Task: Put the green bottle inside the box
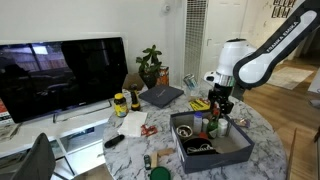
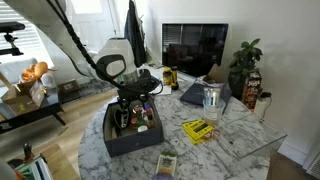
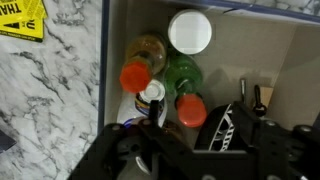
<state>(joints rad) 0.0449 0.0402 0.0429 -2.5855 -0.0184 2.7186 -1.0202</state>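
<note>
**A:** What is met, left to right, in an exterior view?

**B:** A dark television (image 1: pixel 60 75) is seen at the left. On the marble counter (image 1: pixel 130 152) a yellow-lidded jar (image 1: pixel 120 103) is set first. A flat dark slab (image 1: pixel 160 96) is laid next, with a potted plant (image 1: pixel 150 65) behind it. The box (image 1: pixel 212 148) is placed to the right of those. The end effector (image 1: pixel 218 108) is held just above the box's far part, on a white arm (image 1: pixel 240 65) that is brought in from the right.

**A:** Where is the green bottle (image 3: pixel 182 70) found?

**B:** It is found inside the box, upright among other bottles and below the end effector. In the wrist view, bare counter is shown at the left, then the box's wall. Past the wall a red cap (image 3: pixel 135 77) and a small white cap (image 3: pixel 152 92) are seen. The green bottle is placed just right of them. A large white lid (image 3: pixel 190 32) is seen above it in the picture and a second red cap (image 3: pixel 190 110) below it.

**A:** Is the bottle clamped?

**B:** It is not. The bottom of the wrist view is filled by the end effector's dark body, and the spacing of its fingers is wide. In both exterior views it is too small for a grip or a gap to be made out.
</note>
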